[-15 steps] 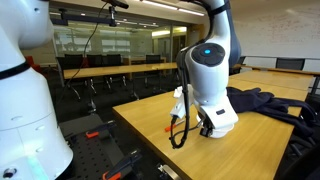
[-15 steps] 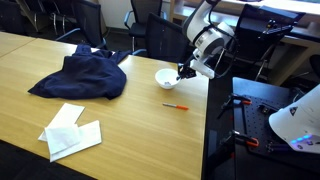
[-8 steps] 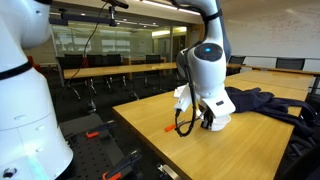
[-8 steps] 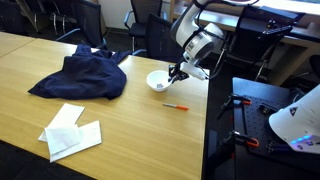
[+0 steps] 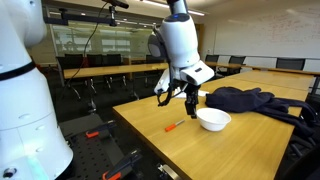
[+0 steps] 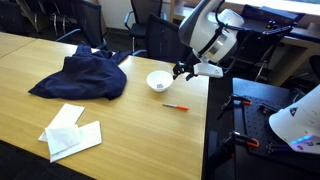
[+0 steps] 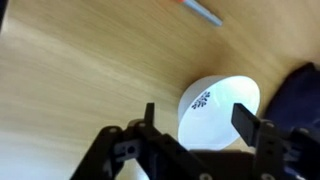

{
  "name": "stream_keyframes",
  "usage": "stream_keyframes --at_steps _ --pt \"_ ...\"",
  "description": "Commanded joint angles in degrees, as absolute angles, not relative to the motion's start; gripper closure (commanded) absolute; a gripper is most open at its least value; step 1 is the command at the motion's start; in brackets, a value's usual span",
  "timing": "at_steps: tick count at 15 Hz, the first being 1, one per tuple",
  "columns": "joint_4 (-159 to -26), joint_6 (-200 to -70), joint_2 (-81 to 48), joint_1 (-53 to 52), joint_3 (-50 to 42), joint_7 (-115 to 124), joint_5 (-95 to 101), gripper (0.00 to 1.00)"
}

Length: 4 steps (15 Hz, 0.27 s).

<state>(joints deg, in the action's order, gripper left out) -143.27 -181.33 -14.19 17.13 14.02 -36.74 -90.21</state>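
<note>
White bowl (image 7: 222, 100) sits just beneath our gripper (image 7: 197, 120), showing between the fingers (image 7: 243, 118), which stand spread wide and hold nothing. Past the fingertips, an orange pen (image 7: 203, 11) lies on the wooden table (image 7: 90, 70). Beside the bowl, farther off, lies dark cloth (image 7: 300, 95).
</note>
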Motion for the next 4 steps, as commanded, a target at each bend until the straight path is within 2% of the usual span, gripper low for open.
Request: stream_keyframes --at_steps 1,2,3,4 --pt "-158.12 -174.62 -4.80 9.34 9.01 -22.38 -75.67 0.00" --pt "-161.64 -174.64 -2.92 12.48 13.52 -17.59 -69.10 0.00" --pt "-164.23 -174.86 -1.19 10.01 12.32 -12.60 -63.34 0.00" --pt "-159.80 -177.13 -6.19 8.20 11.52 -13.47 -61.44 0.00"
